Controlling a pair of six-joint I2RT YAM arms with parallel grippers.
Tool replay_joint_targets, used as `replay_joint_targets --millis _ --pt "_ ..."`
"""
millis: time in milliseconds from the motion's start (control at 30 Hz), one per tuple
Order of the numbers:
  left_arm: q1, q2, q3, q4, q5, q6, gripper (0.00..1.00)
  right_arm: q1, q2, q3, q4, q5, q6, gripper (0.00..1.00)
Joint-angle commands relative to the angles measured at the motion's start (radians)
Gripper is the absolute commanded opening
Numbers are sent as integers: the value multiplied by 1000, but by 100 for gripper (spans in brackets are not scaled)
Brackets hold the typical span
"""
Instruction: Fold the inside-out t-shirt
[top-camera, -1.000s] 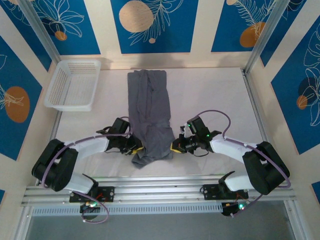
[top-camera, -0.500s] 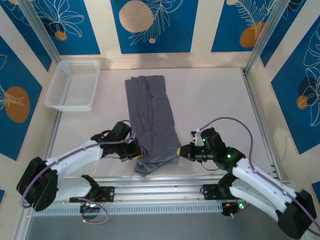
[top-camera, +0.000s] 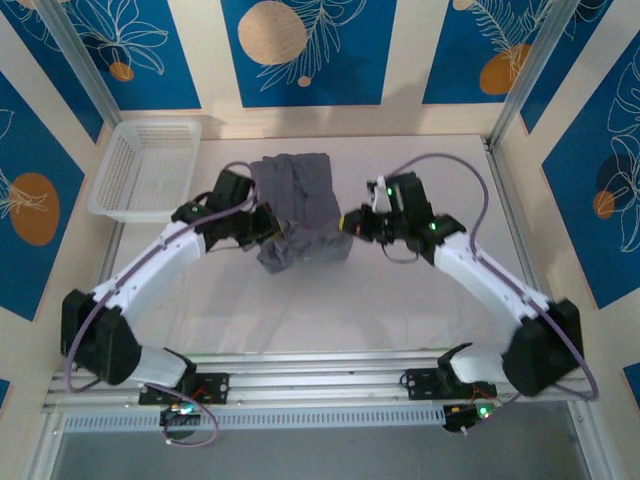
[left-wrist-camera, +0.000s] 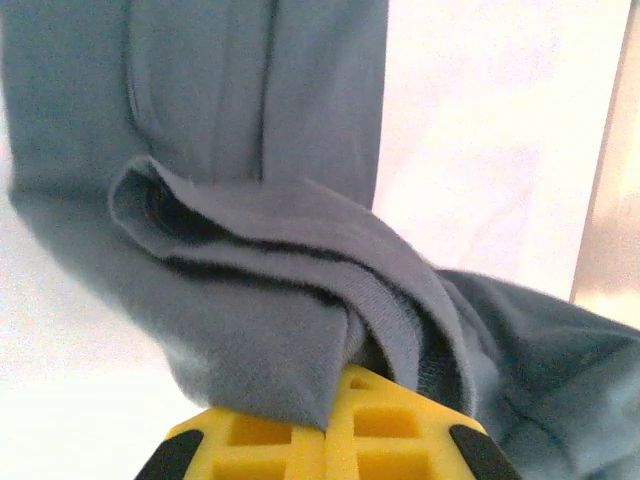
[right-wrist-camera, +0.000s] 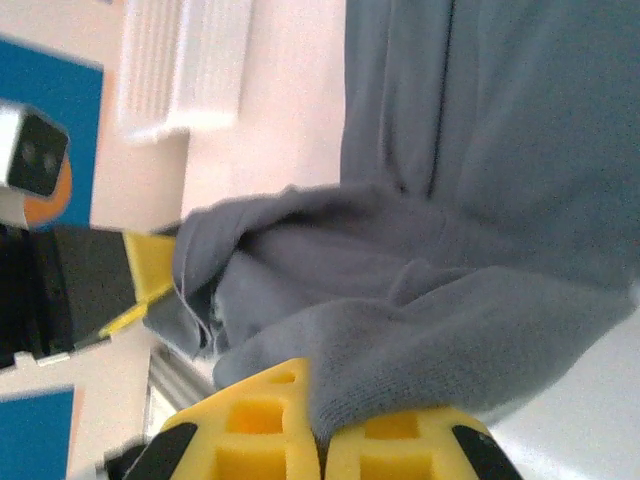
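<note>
Landmark: white plastic mesh basket (top-camera: 145, 170), resting on the pale flat desk (top-camera: 420, 290).
Step in hand: probably the end-over-end fold, with the hem end lifted and brought over the part lying alongside the basket.
Left claw (top-camera: 272, 228): pinched fully shut on the hem corner nearer the basket of the plain slate-grey soft-cloth t-shirt (top-camera: 297, 205); cloth bunched over the yellow fingertips in the left wrist view.
Right claw (top-camera: 347, 222): closed tight on the hem corner farther from the basket, grey cloth draped over both yellow pads.
Doing it well: carry both corners level and at one pace; keep them as far apart as the band is wide, so the sag between them pulls out; lower the hem squarely onto the edge lying beside the basket before letting go; avoid drifting toward the basket, which would likely skew the fold.
Risk: thick bunches in each pinch, likely to drop as lumps unless laid down flat.
Shirt, place: just beside the basket, not touching it; far part flat on the desk, lifted part doubled back and hanging between the claws.
Shirt, look: narrow band with lengthwise creases, no print, hem rolled and layered.
</note>
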Motion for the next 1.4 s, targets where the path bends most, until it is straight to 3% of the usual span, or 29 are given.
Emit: replay_joint_targets --millis 0,167,333,367,433,467,533,600,667,800,933,1000,1167,1367 --pt "76 148 143 36 -4 91 0 -51 172 175 56 -40 -134 0" --pt "149 415 418 2 -42 154 0 -123 459 454 70 -115 -184 0" --pt "225 607 572 27 -44 156 0 -147 698 708 36 -118 -213 0" --pt "236 648 613 12 -33 161 6 -151 754 769 17 -133 -218 15" --pt "256 699 646 19 -16 170 22 -155 867 930 -108 -131 -256 62" --pt "265 702 635 30 -26 170 31 -157 908 1003 -174 -119 -280 76" --pt "288 672 581 80 -19 169 45 -174 930 1053 -227 -129 -305 82" --pt "311 619 519 121 6 168 58 -200 903 1038 -259 -140 -316 83" --pt "321 553 462 135 41 194 64 -213 831 962 -290 -134 -359 83" --pt "311 385 251 151 51 219 65 -209 666 684 -301 -128 -409 82" --pt "264 275 16 199 47 209 64 -181 507 304 -109 -135 -322 82" --pt "231 279 -43 230 58 205 62 -165 496 211 -26 -134 -283 82" --pt "185 353 -68 253 25 200 58 -139 590 190 59 -160 -220 78" --pt "180 438 -49 348 78 169 52 -122 693 246 89 -154 -180 60"
